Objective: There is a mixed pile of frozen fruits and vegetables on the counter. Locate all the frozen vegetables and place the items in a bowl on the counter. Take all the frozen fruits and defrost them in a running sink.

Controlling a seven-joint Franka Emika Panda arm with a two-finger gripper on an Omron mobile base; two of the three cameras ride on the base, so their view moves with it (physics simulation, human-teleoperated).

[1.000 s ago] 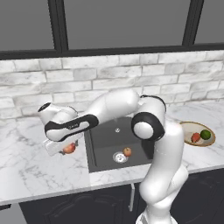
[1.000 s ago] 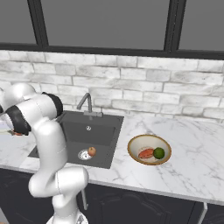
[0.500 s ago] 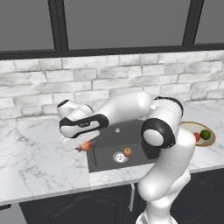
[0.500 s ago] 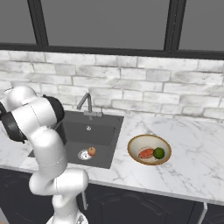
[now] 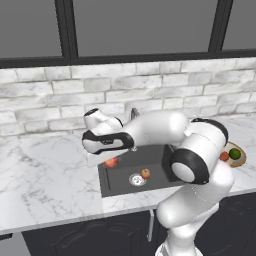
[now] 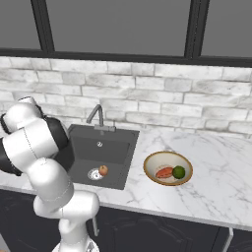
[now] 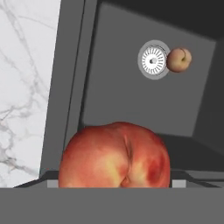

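The hand (image 5: 111, 161) hung over the left part of the sink (image 5: 125, 172), just inside its left rim, clamped on a red apple-like fruit (image 5: 112, 162). From the hand camera that fruit (image 7: 114, 156) sat large at the bottom of the picture, reddish with yellow patches, pressed between the finger tips, which were mostly hidden behind it. Below it lay the dark grey basin (image 7: 144, 100) with the white marbled desk (image 7: 26, 87) to its left.

The second fruit (image 5: 145, 173), smaller-looking and red-tan, rested on the sink floor touching the right side of the round silver drain (image 5: 136, 179). The right base camera showed the same fruit (image 6: 103, 170) beside the drain (image 6: 95, 173), with the curved faucet (image 6: 95, 115) standing at the far edge of the basin.

To the right of the sink, well apart from it on the desk (image 6: 211, 182), stood the bowl (image 6: 168, 168). Inside it lay the elongated red-orange piece (image 6: 164, 173) on the left and the dark green ball (image 6: 178, 172) on the right, touching or nearly touching each other.
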